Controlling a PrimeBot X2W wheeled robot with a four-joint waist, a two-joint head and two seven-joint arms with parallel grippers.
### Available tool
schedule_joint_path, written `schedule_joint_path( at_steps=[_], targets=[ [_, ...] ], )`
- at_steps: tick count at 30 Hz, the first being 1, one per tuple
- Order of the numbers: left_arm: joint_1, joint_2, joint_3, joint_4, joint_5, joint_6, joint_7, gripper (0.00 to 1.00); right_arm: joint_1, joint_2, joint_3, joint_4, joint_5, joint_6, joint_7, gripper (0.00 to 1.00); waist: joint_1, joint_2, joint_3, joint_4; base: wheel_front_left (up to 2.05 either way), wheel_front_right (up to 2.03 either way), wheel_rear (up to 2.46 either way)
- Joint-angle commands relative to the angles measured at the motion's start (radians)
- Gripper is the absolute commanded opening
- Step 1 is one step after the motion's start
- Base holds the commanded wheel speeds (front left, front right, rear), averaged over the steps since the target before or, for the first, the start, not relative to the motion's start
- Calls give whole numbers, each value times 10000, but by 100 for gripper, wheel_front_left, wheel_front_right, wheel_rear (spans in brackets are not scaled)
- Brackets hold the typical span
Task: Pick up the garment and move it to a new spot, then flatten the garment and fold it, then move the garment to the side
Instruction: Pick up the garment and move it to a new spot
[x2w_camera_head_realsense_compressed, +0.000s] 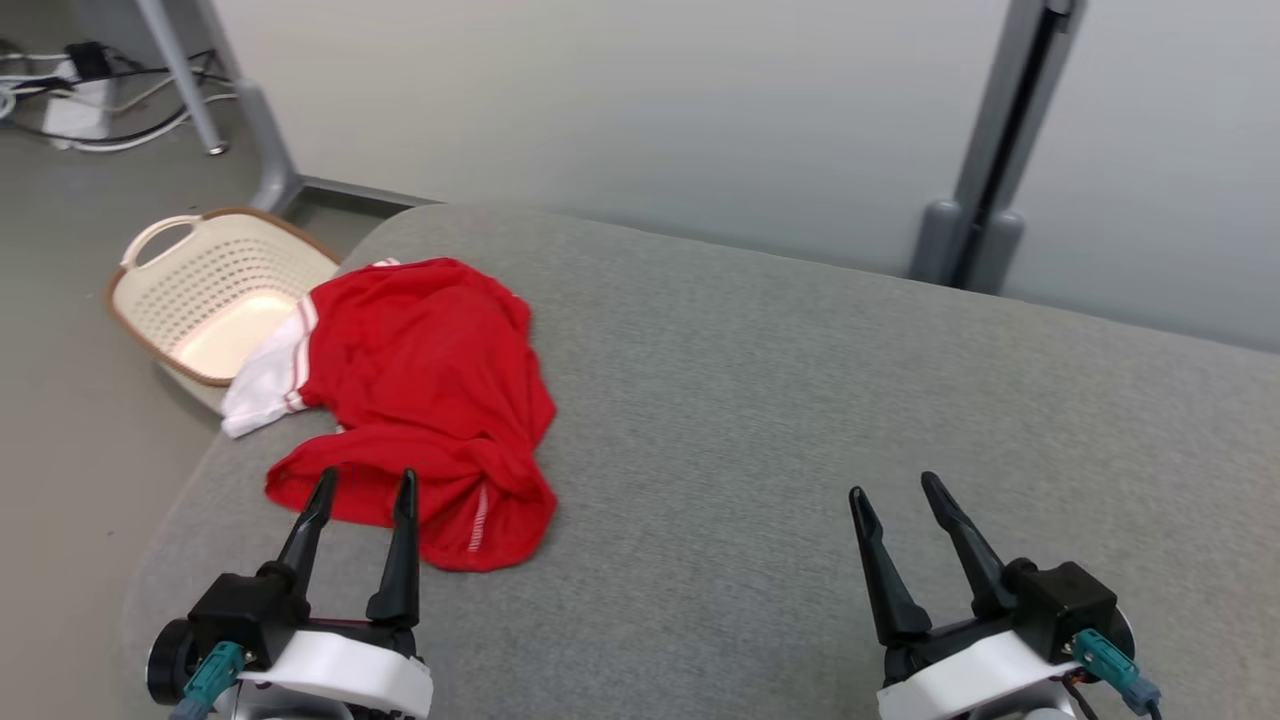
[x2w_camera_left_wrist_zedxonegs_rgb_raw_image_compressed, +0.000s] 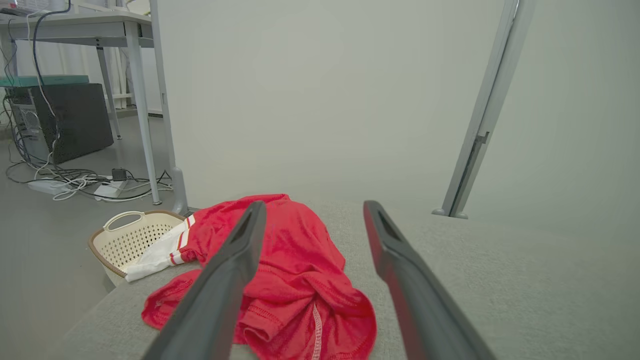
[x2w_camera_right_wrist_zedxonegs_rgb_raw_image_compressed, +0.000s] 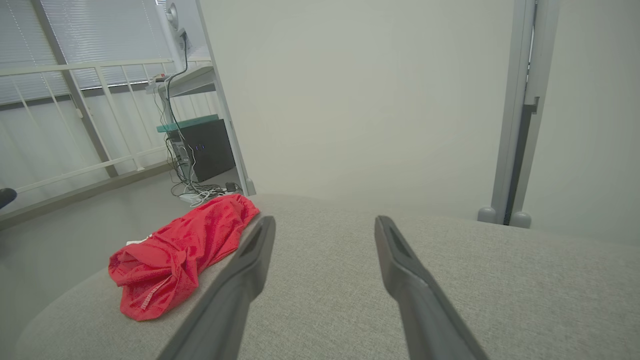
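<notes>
A cream basket (x2w_camera_head_realsense_compressed: 200, 290) stands on the floor (x2w_camera_head_realsense_compressed: 60, 420) beside the grey upholstered surface (x2w_camera_head_realsense_compressed: 750, 400).

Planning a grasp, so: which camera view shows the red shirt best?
The head view: the crumpled shirt shows almost whole from above, white sleeve included. In the left wrist view the left tool partly covers it; the right wrist view shows it side-on.

The red mesh sports garment (x2w_camera_head_realsense_compressed: 430, 390) with a white, red-striped sleeve lies crumpled in a loose heap near the left side of the grey fabric surface (x2w_camera_head_realsense_compressed: 800, 400), its white sleeve reaching the left edge.
</notes>
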Motion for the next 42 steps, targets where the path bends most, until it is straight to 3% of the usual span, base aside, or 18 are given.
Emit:
schedule_joint_path(
  at_steps=[1, 11, 27, 34, 39, 42],
  targets=[
    [70, 34, 117, 3, 107, -37, 5, 100, -97, -12, 79, 50, 108, -4, -9, 100, 0, 0, -101, 434, 0, 0, 0],
    [197, 32, 631, 65, 256, -157, 5, 100, -142, -12, 439, 255, 387, -4, -9, 100, 0, 0, -183, 1088, 0, 0, 0],
    [-397, 253, 1638, 466, 338, -283, 4, 100, -446, -204, 78, 132, -36, -4, -9, 100, 0, 0, 624, 528, 0, 0, 0],
    [-1702, 852, 1596, 2436, 70, -358, 17, 100, -884, -728, -127, -184, -299, -4, 122, 100, 0, 0, 1743, 263, 0, 0, 0],
    [-3081, 1622, 1431, 4299, -184, -380, 361, 100, -1225, -1220, -176, -611, -511, -4, 478, 100, 0, 0, 2612, 17, 0, 0, 0],
    [-3690, 2170, 707, 5241, -375, -369, 502, 100, -1358, -1486, -158, -895, -626, -4, 715, 100, 0, 0, 3016, -141, 0, 0, 0]
  ],
)
